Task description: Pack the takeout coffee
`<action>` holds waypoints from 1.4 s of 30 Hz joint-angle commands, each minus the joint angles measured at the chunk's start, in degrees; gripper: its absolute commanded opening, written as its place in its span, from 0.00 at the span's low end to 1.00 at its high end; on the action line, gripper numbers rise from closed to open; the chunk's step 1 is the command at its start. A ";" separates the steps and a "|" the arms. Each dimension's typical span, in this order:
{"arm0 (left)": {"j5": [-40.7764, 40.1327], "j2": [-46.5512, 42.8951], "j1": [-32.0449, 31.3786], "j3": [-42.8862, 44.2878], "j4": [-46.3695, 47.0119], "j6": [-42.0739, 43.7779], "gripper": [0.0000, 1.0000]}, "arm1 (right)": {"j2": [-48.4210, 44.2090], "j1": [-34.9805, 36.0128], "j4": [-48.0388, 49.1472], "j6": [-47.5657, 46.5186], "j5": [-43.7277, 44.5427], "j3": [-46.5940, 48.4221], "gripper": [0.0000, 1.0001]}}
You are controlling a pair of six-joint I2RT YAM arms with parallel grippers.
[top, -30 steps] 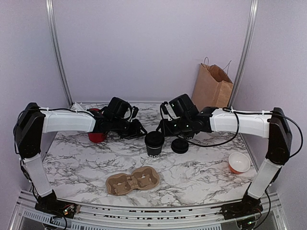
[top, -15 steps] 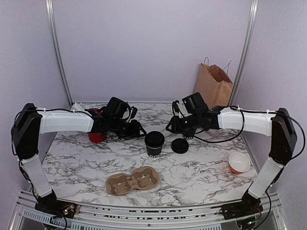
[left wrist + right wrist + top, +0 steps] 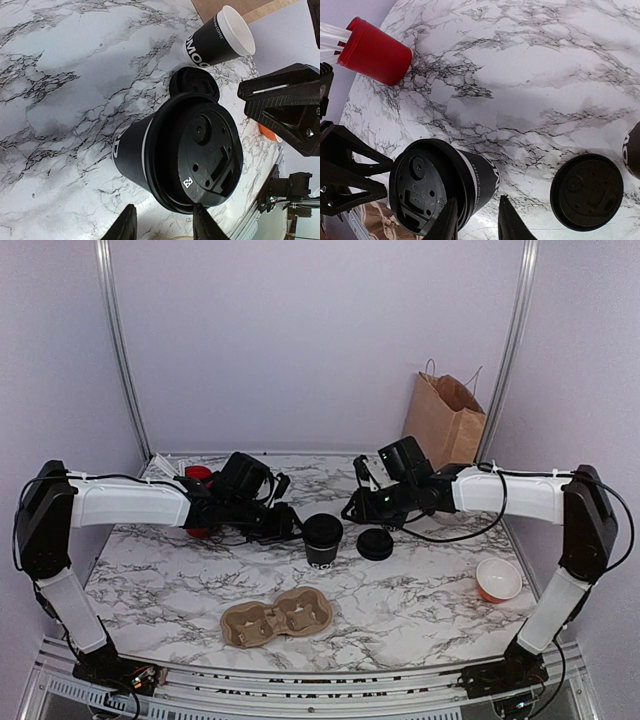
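Observation:
The takeout coffee [image 3: 322, 538] is a black paper cup with a black lid, upright at the table's middle. It also shows in the left wrist view [image 3: 150, 145] and the right wrist view [image 3: 445, 182]. My left gripper [image 3: 290, 524] is open and empty just left of the cup, its fingers [image 3: 126, 227] close beside the lid rim. My right gripper [image 3: 354, 508] is open and empty, just right of and behind the cup, its fingers [image 3: 507, 220] above the cup's side.
A loose black lid [image 3: 375, 544] lies right of the cup. A second, unlidded black cup [image 3: 220, 37] stands beyond it. A cardboard cup carrier [image 3: 277, 616] lies at the front, an orange bowl [image 3: 498, 580] at right, a red cup [image 3: 375, 50] behind my left arm, a brown paper bag [image 3: 443, 422] at back right.
My right gripper has drawn back to the right, away from the lidded cup. My left gripper has moved closer to the cup's left side. The cup has not moved.

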 commanded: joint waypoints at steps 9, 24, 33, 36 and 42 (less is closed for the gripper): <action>0.41 0.05 -0.63 0.20 -0.66 -0.19 0.36 | 1.86 0.72 2.92 0.13 -1.78 -1.29 0.26; 0.49 0.33 -0.63 -0.81 -0.54 -0.27 0.31 | 2.89 1.37 3.68 0.72 -1.68 -1.11 0.26; 0.33 -0.36 -0.63 -1.00 -0.30 -0.36 0.31 | 3.07 2.05 3.16 0.74 -0.69 -1.15 0.25; 0.39 -0.87 -0.63 -0.81 -0.32 -0.27 0.31 | 2.95 2.04 2.99 0.81 -0.43 -1.07 0.25; -0.62 -2.56 -0.63 -1.18 -0.17 -0.45 0.32 | 2.54 2.42 2.42 0.83 0.18 -0.95 0.25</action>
